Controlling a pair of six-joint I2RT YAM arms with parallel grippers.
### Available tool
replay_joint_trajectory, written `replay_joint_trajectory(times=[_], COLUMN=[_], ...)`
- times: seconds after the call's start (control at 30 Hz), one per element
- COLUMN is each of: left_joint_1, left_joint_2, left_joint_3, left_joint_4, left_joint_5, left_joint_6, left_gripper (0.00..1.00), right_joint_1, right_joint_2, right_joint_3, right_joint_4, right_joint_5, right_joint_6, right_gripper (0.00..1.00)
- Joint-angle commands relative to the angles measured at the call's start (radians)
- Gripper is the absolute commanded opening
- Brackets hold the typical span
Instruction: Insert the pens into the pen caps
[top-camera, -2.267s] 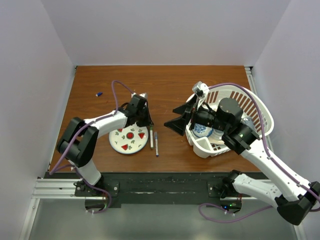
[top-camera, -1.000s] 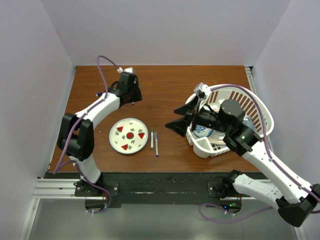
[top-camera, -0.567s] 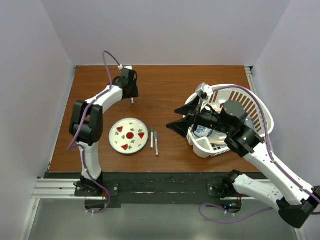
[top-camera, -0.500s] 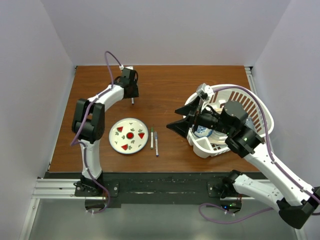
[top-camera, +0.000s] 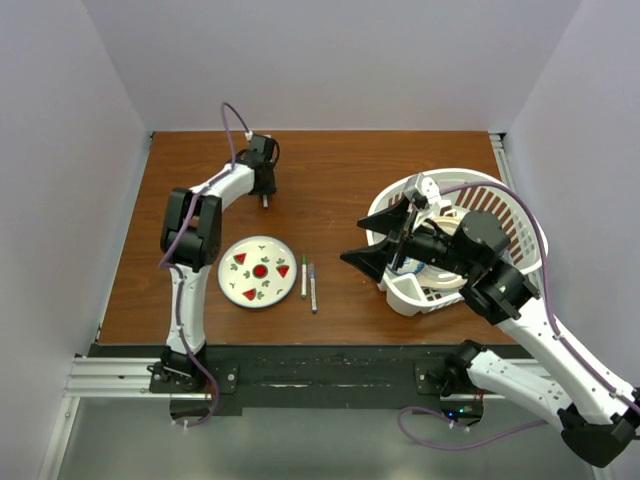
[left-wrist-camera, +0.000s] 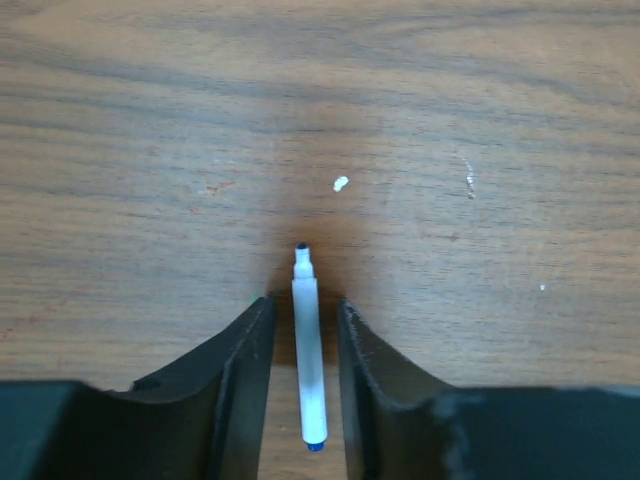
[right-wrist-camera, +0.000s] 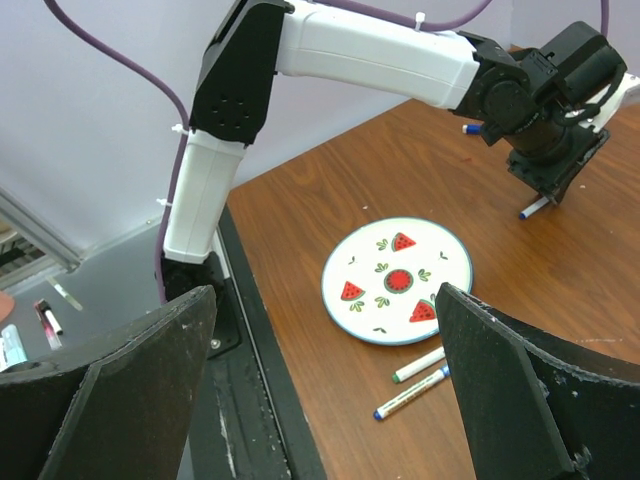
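Here, the left claw (left-wrist-camera: 305, 303) reaches over the far side of the table (top-camera: 400, 170), its fingers narrowly parted around a white pen (left-wrist-camera: 308, 370), a slim gap on either side, gripping nothing. A blue pen cap (right-wrist-camera: 470, 128) lies just behind its wrist. The right claw (top-camera: 371, 238) hangs wide open and empty beside a white basket (top-camera: 520, 225); two more pens (top-camera: 304, 276) lie between it and a watermelon plate (top-camera: 232, 283).
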Motion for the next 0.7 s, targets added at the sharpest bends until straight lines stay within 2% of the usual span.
replay_joint_trajectory(times=[0.0, 0.07, 0.1, 0.17, 0.3, 0.47, 0.67], left_joint_1=[0.018, 0.020, 0.018, 0.021, 0.021, 0.021, 0.012], left_joint_2=[0.020, 0.017, 0.016, -0.010, -0.128, -0.395, -0.719], left_joint_3=[0.037, 0.036, 0.033, 0.013, -0.163, -0.381, -0.683], left_joint_4=[-0.030, -0.036, -0.045, -0.045, 0.053, 0.229, 0.591], left_joint_5=[0.004, 0.030, 0.063, 0.105, 0.243, 0.426, 0.631], left_joint_6=[0.032, 0.037, 0.034, 0.019, -0.046, -0.170, -0.323], left_gripper=[0.25, 0.16, 0.07, 0.01, 0.00, 0.00, 0.00], right_joint_1=[-0.001, -0.001, -0.001, 0.001, -0.001, -0.001, -0.001], right_joint_2=[-0.020, -0.023, -0.022, -0.009, 0.032, 0.087, 0.158], right_joint_3=[-0.007, -0.031, -0.036, -0.057, -0.065, -0.057, -0.093], right_joint_4=[-0.003, 0.023, 0.034, 0.066, 0.078, 0.061, 0.141], right_joint_5=[0.042, 0.049, 0.057, 0.062, 0.118, 0.207, 0.267], right_joint_6=[-0.025, 0.009, 0.023, 0.066, 0.138, 0.204, 0.273], right_gripper=[0.95, 0.94, 0.94, 0.94, 0.94, 0.92, 0.91])
